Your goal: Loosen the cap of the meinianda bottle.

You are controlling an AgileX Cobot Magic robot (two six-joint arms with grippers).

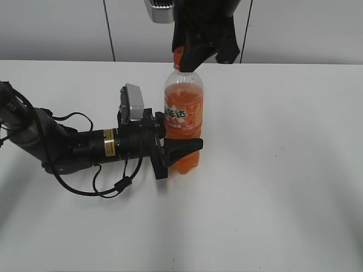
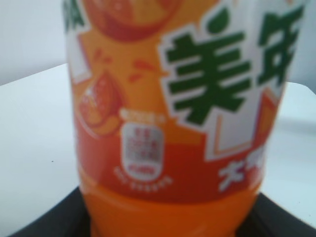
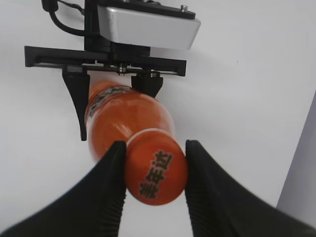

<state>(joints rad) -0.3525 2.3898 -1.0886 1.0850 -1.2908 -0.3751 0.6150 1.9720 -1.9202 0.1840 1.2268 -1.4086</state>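
Note:
The meinianda bottle (image 1: 184, 107) stands upright on the white table, full of orange soda, its orange label (image 2: 173, 123) filling the left wrist view. My left gripper (image 1: 184, 146) lies level with the table and is shut on the bottle's lower body, one black finger (image 1: 182, 148) across the front. From above, my right gripper (image 1: 190, 58) comes down over the bottle's top. In the right wrist view its two black fingers press both sides of the orange cap (image 3: 155, 170), so the right gripper (image 3: 154, 157) is shut on the cap. In the exterior view only a sliver of the cap (image 1: 177, 55) shows.
The left arm (image 1: 68, 147) with its looping cables stretches across the table's left side. The white table (image 1: 283, 170) extends to the right and front of the bottle. A pale panelled wall (image 1: 57, 28) runs behind.

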